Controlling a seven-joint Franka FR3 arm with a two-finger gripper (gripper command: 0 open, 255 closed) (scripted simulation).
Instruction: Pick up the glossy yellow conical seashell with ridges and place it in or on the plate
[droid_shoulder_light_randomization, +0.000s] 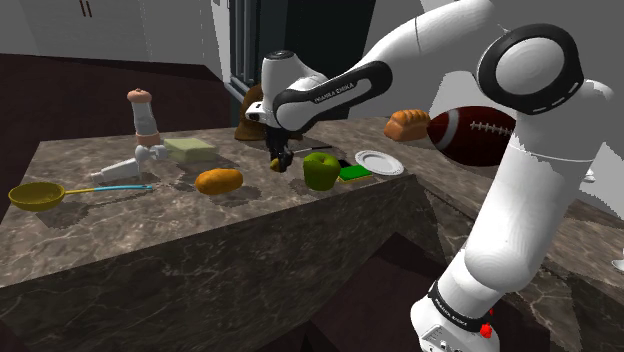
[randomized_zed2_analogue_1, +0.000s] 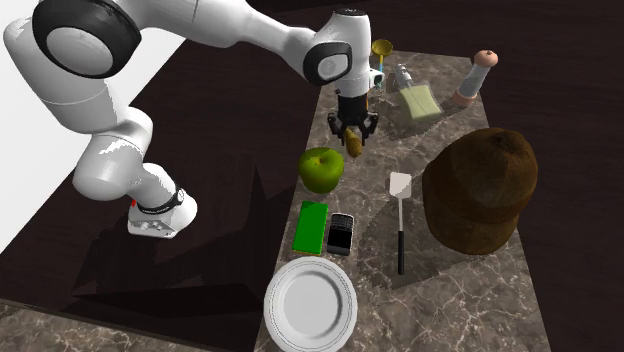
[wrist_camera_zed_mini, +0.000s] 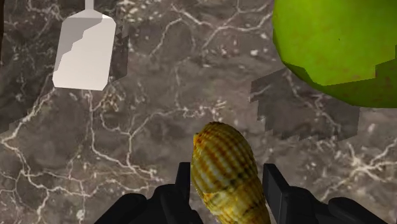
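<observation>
Recording the gripper (wrist_camera_zed_mini: 229, 177) at closest range: both black fingers (wrist_camera_zed_mini: 183, 191) pressing on the sides of the seashell (wrist_camera_zed_mini: 222, 156), jaws clamping it between them. Noting the shell as glossy, yellow-brown, ridged and banded, pointing tip-first away from the hand, over the dark marbled counter (wrist_camera_zed_mini: 165, 95). Not managing to tell whether the tip is touching the surface.

Finding a green apple (wrist_camera_zed_mini: 337, 38) sitting on the counter near the held shell, apart from it. Logging a white spatula (wrist_camera_zed_mini: 83, 54) lying flat on the other side of the gripper, blade pale and squared.

Moving outward in the second exterior view, toward its near edge: sighting a flat green block (randomized_zed2_analogue_1: 312, 227) and a small black device (randomized_zed2_analogue_1: 341, 234) lying just beside each other past the apple. Next, logging the plate (randomized_zed2_analogue_1: 311, 304), white and round, lying flat at the counter's end, well apart from the shell.

Noting a large brown cap-like lump (randomized_zed2_analogue_1: 480, 188) standing at that view's right, beside the spatula.

Looking farther: marking an orange loaf-shaped item (droid_shoulder_light_randomization: 218, 181) on the shoulder view's left of the gripper. Beyond it, marking a pale green slab (droid_shoulder_light_randomization: 190, 148), a pepper mill (droid_shoulder_light_randomization: 146, 112) standing upright, and a yellow ladle (droid_shoulder_light_randomization: 36, 195) at the far left end. Spotting a football (droid_shoulder_light_randomization: 483, 135) and a bread loaf (droid_shoulder_light_randomization: 408, 124) past the plate at the shoulder view's right.
</observation>
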